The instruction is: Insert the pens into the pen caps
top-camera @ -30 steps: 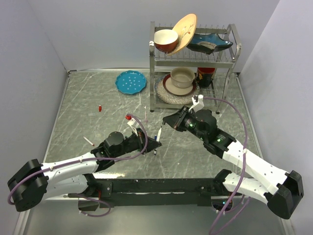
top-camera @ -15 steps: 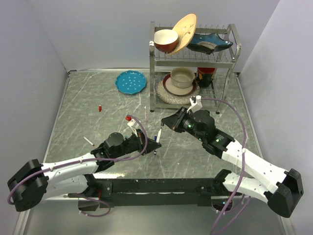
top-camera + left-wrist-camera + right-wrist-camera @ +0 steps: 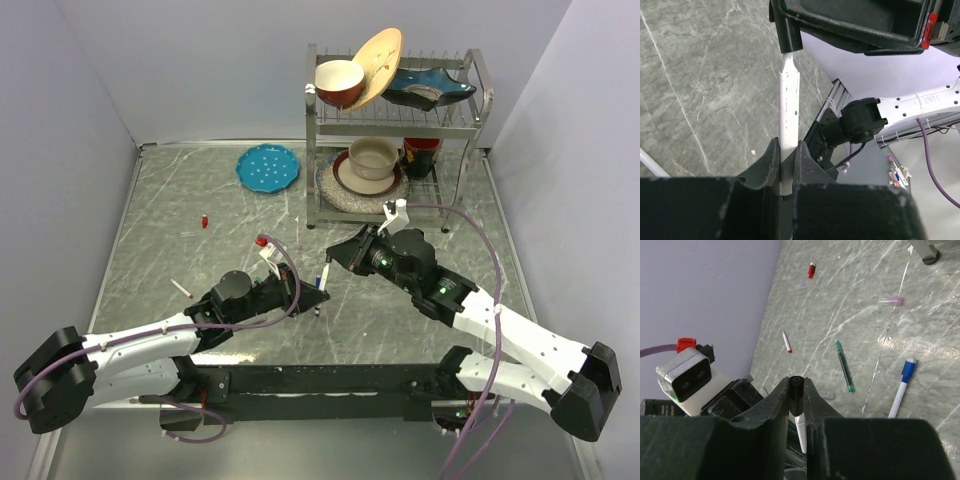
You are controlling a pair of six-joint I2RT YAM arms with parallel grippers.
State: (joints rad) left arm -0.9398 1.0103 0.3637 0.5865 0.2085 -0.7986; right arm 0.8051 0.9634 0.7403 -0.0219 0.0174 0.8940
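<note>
From above, we are seeing the left claw (image 3: pixel 312 295) and right claw (image 3: pixel 338 252) meeting nose to nose over the middle of the worktop (image 3: pixel 440 215). The pen between them is small but visible here.

In the left wrist view, the left claw is pinching a white pen (image 3: pixel 789 100) low on its barrel. The long axis is running straight out from the claw, far and slightly right, with the nib end at the mouth of the black cap (image 3: pixel 789 35). We cannot tell how deep it is sitting. We are judging the pen light, stiff and smooth, so likely to slip or swivel under push. A hold low on the barrel is leaving the nib end free.

In the right wrist view, the right claw is clamped around the short cap, its bore facing the pen. A green pen (image 3: pixel 844 365), a blue pen (image 3: pixel 902 387), a red-ended pen (image 3: pixel 786 342) and a red cap (image 3: pixel 811 270) are lying apart on the worktop.
</note>
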